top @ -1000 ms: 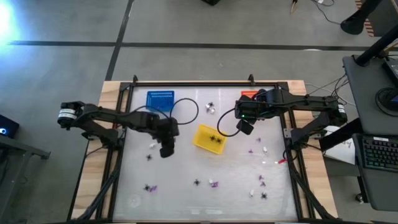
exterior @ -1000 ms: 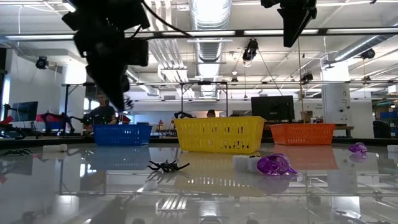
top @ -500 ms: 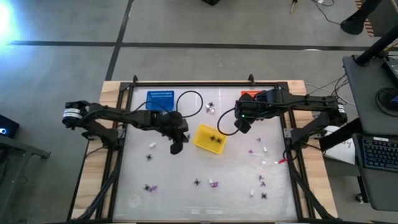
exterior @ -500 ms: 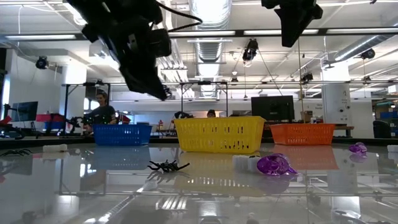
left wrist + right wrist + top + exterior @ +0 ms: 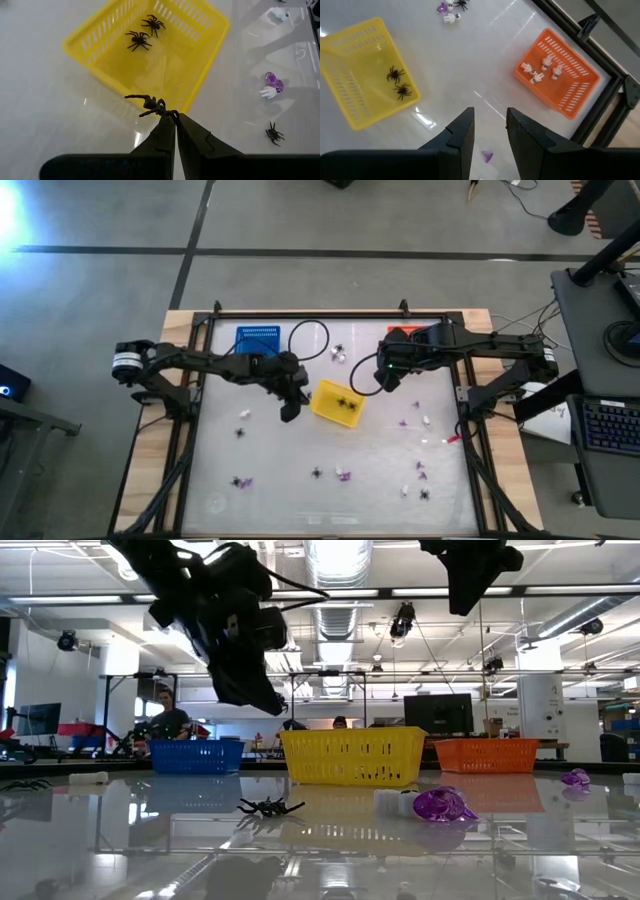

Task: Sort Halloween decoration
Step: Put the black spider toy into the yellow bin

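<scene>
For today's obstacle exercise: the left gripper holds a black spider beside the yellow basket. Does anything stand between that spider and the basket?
Nothing visible does. The left gripper holds the spider just outside the yellow basket, whose open top holds only two spiders.

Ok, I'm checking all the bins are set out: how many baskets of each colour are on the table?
Blue basket: 1
Yellow basket: 1
Orange basket: 1
Total: 3
</scene>
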`<state>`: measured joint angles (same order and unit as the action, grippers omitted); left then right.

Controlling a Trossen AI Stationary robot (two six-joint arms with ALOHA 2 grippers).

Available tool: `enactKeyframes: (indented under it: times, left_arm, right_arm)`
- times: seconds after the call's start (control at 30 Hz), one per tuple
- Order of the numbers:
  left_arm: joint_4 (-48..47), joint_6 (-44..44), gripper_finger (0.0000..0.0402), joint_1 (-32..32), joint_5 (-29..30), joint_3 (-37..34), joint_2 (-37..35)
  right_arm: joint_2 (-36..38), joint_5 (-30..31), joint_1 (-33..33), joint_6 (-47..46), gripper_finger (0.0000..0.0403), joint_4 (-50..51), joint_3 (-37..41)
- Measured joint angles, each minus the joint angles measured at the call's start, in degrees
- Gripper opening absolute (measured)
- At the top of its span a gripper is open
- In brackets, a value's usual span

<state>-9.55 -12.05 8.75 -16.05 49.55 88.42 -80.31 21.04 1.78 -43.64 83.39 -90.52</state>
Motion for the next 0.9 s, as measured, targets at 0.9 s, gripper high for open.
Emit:
enactKeyframes:
  times: [0.9]
  left_arm:
    - [-15.62, 16.19, 0.0, -0.02, -1.54, 19.25, 11.63]
  right_arm:
    - [0.0, 0.0, 0.0, -2.93, 0.0107, -1.24, 0.0]
